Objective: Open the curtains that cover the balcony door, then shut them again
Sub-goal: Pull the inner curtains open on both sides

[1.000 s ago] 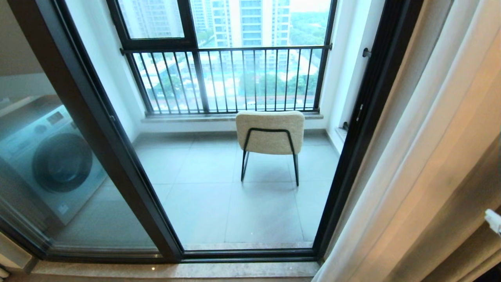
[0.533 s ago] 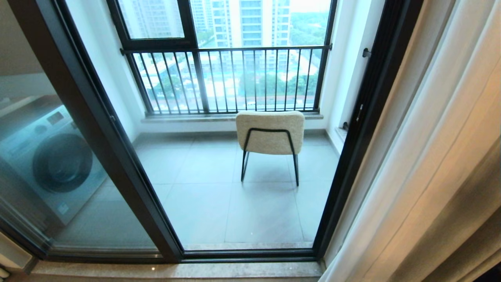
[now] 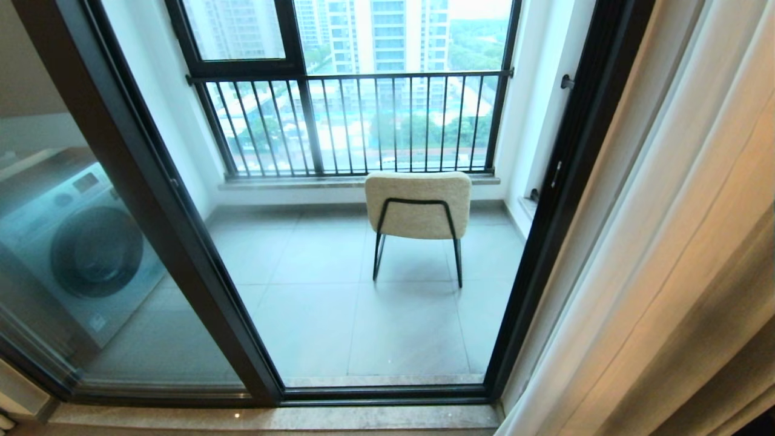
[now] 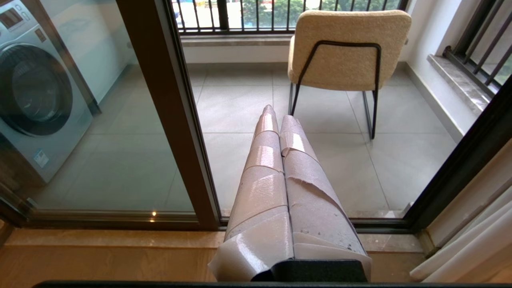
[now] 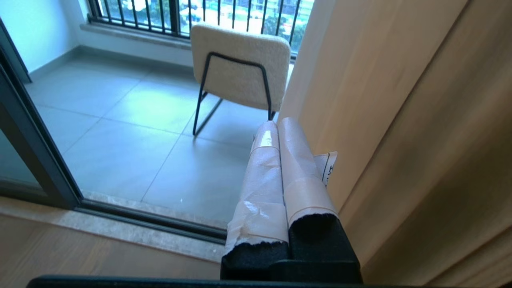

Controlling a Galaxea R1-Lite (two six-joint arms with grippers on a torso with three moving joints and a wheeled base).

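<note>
The curtains (image 3: 611,230) hang gathered at the right of the balcony door (image 3: 181,242), whose glass stands uncovered. Sheer white folds lie nearest the dark frame, with thicker beige drapes (image 3: 726,290) behind them. Neither gripper shows in the head view. My right gripper (image 5: 277,124) is shut with nothing between its taped fingers, close beside the hanging fabric (image 5: 400,120); I cannot tell whether they touch. My left gripper (image 4: 279,114) is shut and empty, pointing at the balcony floor in front of the door post (image 4: 176,120). A strip of curtain (image 4: 468,248) shows low beside it.
Beyond the glass stand a cream chair (image 3: 418,203) on black legs, a washing machine (image 3: 85,248) at the left and a black railing (image 3: 351,121) at the far window. A stone sill (image 3: 272,418) runs along the door track.
The white tip of my right gripper has left the head view's right edge. The curtain's lower hem has swung slightly to the right. Everything else is still.
</note>
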